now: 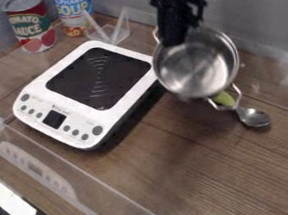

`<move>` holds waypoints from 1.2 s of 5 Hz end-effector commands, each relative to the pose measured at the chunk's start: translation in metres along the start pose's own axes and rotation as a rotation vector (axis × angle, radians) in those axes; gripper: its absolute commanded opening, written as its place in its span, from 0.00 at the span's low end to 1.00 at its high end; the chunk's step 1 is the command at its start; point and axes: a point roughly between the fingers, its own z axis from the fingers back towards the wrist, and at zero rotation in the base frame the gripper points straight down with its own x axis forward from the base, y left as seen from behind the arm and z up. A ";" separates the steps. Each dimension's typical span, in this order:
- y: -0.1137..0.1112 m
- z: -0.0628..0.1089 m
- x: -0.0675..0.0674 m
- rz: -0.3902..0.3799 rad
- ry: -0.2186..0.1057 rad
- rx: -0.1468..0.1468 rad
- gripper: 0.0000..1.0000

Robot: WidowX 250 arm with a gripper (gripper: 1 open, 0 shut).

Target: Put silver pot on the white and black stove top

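We see the gripper [176, 32] reaching straight down from the top of the view, its dark fingers pinched close together on the upper rim of the silver pot [197, 64], so it is holding the pot; the pot hangs from that grip clear of the wooden table [184, 180], tilted so that its open mouth and shiny inside face us; in the view its left edge overlaps the right corner of the stove top [89, 85], but it does not rest on the black cooking surface, and we cannot tell how far it hangs over the casing; the stove top lies flat on the table to the left, white casing around a black surface with rings, its button panel on the edge nearest us, and nothing stands on it; below and to the right of the pot a metal spoon [246, 113] with a green handle lies on the table, its bowl toward the right; at the back left, behind the stove top, two cans stand side by side, a red-labelled can [27, 22] and a blue-labelled can [73, 6]; clear plastic walls [63, 186] edge the table.
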 end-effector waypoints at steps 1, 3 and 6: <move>0.020 0.059 -0.018 0.065 -0.094 0.068 0.00; 0.031 0.087 -0.039 0.098 -0.093 0.079 0.00; 0.014 0.083 -0.026 0.076 -0.079 0.099 0.00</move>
